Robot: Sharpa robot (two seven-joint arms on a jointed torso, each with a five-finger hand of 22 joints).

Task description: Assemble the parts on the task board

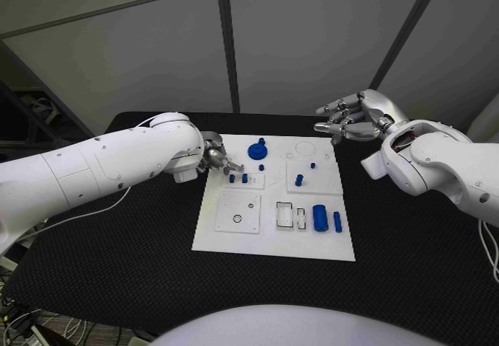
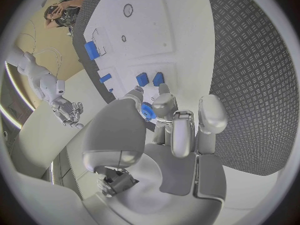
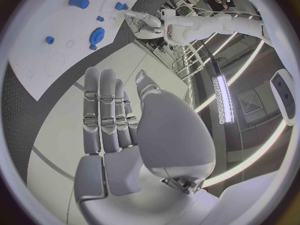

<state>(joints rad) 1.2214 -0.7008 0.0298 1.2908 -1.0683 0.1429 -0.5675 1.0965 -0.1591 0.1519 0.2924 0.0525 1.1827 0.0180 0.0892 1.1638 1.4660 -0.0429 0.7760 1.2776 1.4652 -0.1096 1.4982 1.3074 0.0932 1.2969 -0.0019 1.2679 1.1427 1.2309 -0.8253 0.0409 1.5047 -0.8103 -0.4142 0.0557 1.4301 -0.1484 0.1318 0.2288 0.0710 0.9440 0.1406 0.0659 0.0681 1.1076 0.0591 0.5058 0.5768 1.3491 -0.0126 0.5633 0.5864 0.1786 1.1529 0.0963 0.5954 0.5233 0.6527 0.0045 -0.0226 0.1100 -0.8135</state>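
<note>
Holding nothing at the fingertips (image 2: 164, 105), the left hand (image 1: 216, 160) hangs at the left edge of the task board (image 1: 272, 241), just beside two short blue pegs (image 1: 238, 177) standing there. Nothing is gripped yet, but here's the worry: if a piece tilts between those fingertips as it goes down, it could jam on the rim of its seat or pop free and roll across the board. Those two pegs are close too, and a finger brushing them might knock one over.

Working outward, the rest of the left fingers stay curled in, the wrist angled over the board's edge.

Across the table, the right hand (image 1: 353, 119) floats above the far right corner of the board, holding nothing, its fingers (image 3: 107, 115) straight and lying side by side, touching none of the pieces. Below and beside it sit the blue gear (image 1: 258, 151) near the far edge, a couple of small studs (image 1: 298, 179) on the raised plate, and two blue cylinders (image 1: 327, 218) lying toward the near right.
</note>
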